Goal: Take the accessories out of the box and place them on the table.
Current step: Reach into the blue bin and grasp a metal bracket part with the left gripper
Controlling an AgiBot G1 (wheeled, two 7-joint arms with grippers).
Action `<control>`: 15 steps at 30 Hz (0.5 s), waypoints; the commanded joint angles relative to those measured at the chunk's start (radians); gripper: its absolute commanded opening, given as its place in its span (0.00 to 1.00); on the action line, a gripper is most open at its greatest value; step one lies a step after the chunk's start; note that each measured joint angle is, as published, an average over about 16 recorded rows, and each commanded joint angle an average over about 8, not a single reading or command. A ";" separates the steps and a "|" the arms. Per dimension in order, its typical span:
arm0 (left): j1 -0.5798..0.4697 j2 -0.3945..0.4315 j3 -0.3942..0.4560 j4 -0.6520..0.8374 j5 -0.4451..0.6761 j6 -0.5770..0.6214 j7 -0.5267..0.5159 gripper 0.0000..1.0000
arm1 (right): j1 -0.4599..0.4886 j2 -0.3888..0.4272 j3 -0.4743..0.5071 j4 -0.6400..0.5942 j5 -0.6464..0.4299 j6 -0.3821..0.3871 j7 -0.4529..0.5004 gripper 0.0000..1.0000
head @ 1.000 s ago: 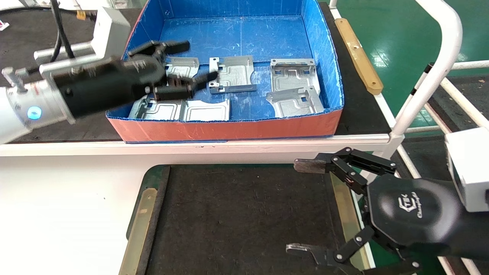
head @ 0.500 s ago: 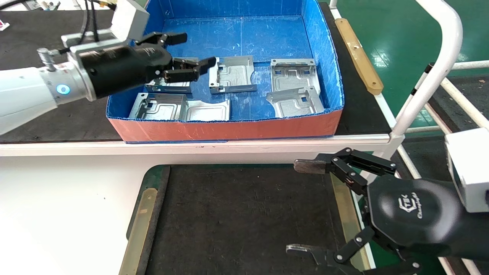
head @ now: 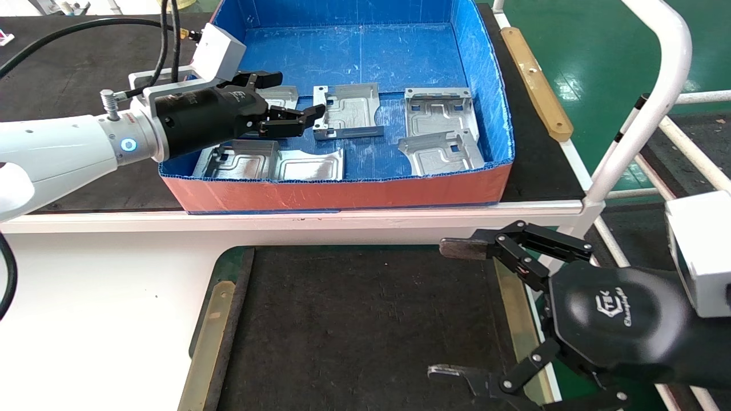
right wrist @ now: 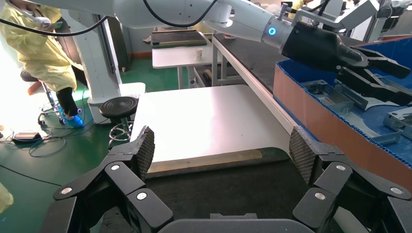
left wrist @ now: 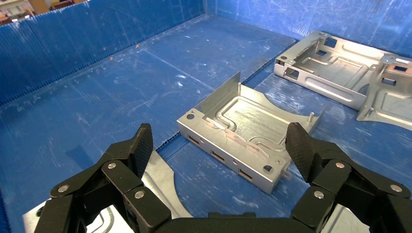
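The box (head: 342,194), blue inside and orange-red outside, stands on the raised shelf and holds several silver accessories. One plate (head: 349,111) lies in the middle, two (head: 438,108) (head: 440,151) on the right, two (head: 240,161) (head: 311,165) along the front wall. My left gripper (head: 297,94) is open and empty inside the box, just left of the middle plate. In the left wrist view the gripper (left wrist: 219,145) has that plate (left wrist: 248,128) lying just ahead between its open fingers, untouched. My right gripper (head: 445,311) is open and empty over the right edge of the table's dark mat (head: 365,319).
The white table top (head: 103,297) lies left of the mat, which has tan strips (head: 208,342) along its sides. The black-matted shelf (head: 537,165) carries the box. A white tube rail (head: 657,97) rises at the right. A person in yellow (right wrist: 39,43) and a stool (right wrist: 119,104) are beyond the table.
My left arm has swung farther over the box's left wall and the gripper has sunk lower toward the middle plate, still open. The right arm has not moved.
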 commanded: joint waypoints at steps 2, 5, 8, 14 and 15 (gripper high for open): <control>-0.007 0.016 0.000 0.023 0.000 -0.013 0.005 1.00 | 0.000 0.000 0.000 0.000 0.000 0.000 0.000 1.00; -0.011 0.033 0.000 0.040 0.002 -0.032 0.009 1.00 | 0.000 0.000 0.000 0.000 0.000 0.000 0.000 1.00; -0.012 0.045 0.000 0.052 0.003 -0.049 0.015 1.00 | 0.000 0.000 0.000 0.000 0.000 0.000 0.000 1.00; -0.013 0.061 -0.001 0.075 0.003 -0.077 0.024 1.00 | 0.000 0.000 0.000 0.000 0.000 0.000 0.000 1.00; -0.014 0.063 -0.001 0.078 0.003 -0.080 0.025 1.00 | 0.000 0.000 0.000 0.000 0.000 0.000 0.000 1.00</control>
